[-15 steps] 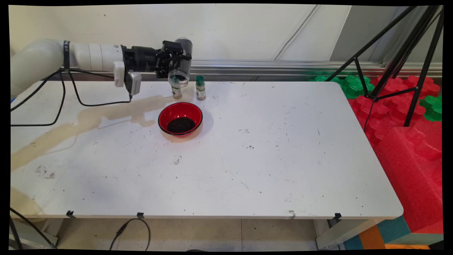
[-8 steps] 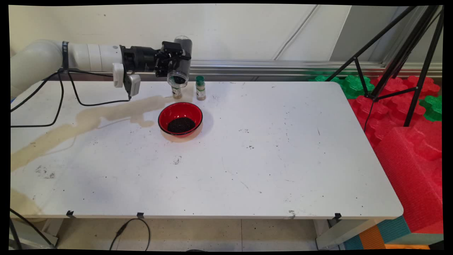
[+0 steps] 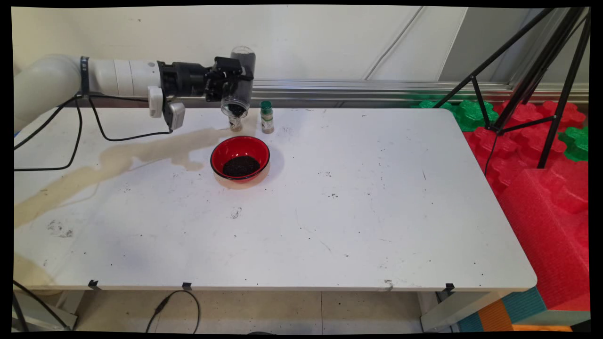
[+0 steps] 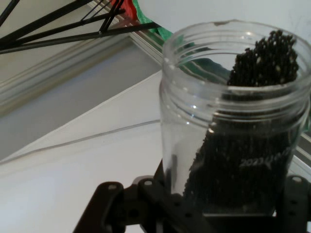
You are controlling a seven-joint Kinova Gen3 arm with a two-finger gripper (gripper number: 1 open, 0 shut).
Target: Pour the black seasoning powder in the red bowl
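Surface (image 3: 330, 212): white, stained.
Bowl (image 3: 240, 158): red, dark grains inside.
Gripper (image 3: 231, 84): fingers clamped on jar.
Jar (image 4: 233, 121): clear, tipped mouth-down above and behind bowl, grains at its lip.
Bottle (image 3: 267, 117): green-capped, upright beside bowl.
Step, judged: pouring; more tilt needed, mouth held over bowl.

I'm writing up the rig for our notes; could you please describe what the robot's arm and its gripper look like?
The arm is white, made of rounded tubular links, with a dark band around it. A black wrist section leads to the black gripper with its perforated linkage. A small white-and-grey box hangs under the wrist, and black cables droop from the arm.
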